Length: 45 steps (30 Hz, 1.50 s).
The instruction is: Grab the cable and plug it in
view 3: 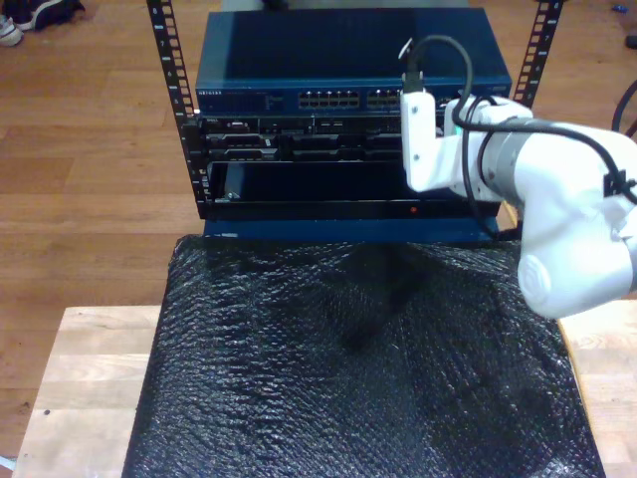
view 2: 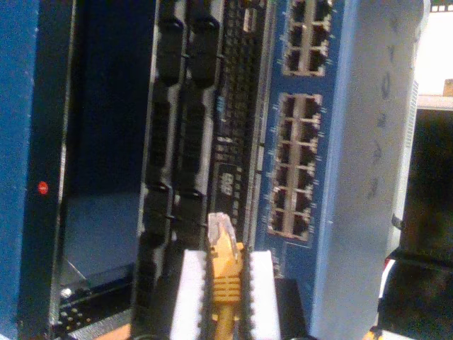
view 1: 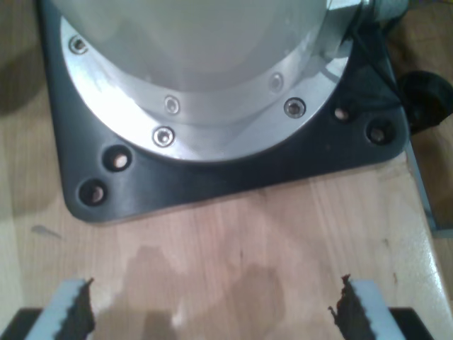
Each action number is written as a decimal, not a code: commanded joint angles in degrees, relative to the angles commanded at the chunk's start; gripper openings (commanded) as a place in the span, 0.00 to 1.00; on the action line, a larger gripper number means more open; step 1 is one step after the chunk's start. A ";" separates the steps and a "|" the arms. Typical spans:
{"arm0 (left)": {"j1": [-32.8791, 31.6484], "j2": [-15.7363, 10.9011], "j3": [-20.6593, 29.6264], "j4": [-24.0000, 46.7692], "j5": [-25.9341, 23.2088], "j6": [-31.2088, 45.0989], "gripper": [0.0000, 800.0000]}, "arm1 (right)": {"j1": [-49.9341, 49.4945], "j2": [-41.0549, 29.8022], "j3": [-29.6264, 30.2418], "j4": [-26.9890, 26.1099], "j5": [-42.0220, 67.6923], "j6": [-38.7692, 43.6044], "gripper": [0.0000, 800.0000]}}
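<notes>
My second gripper point(view 2: 221, 294) pinches the cable point(view 2: 224, 273), plug just ahead of its fingertips, facing the switch's ports point(view 2: 297, 166). My first gripper point(view 1: 212, 308) hangs spread.

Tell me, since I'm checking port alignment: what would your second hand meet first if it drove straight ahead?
Probably the dark slotted panel beside the blue switch's port block; the cable plug my second hand holds would touch first. Depth is unclear.
</notes>
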State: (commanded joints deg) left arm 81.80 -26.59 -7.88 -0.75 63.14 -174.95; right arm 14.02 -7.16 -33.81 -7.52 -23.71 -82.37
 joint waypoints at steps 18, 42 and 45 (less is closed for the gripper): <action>0.00 0.00 0.00 0.00 0.00 0.00 1.00 | 0.53 4.31 -3.52 0.26 -4.22 0.35 0.00; 0.00 0.00 0.00 0.00 0.00 0.00 1.00 | -0.09 12.75 -4.57 4.40 -25.49 0.00 0.00; 0.00 0.00 0.00 0.00 0.00 0.00 1.00 | -0.18 13.01 -5.10 4.40 -25.49 -0.09 0.00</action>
State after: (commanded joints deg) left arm 81.80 -26.59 -7.88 -0.75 63.14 -174.95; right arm 13.85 5.85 -38.91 -3.12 -49.21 -82.46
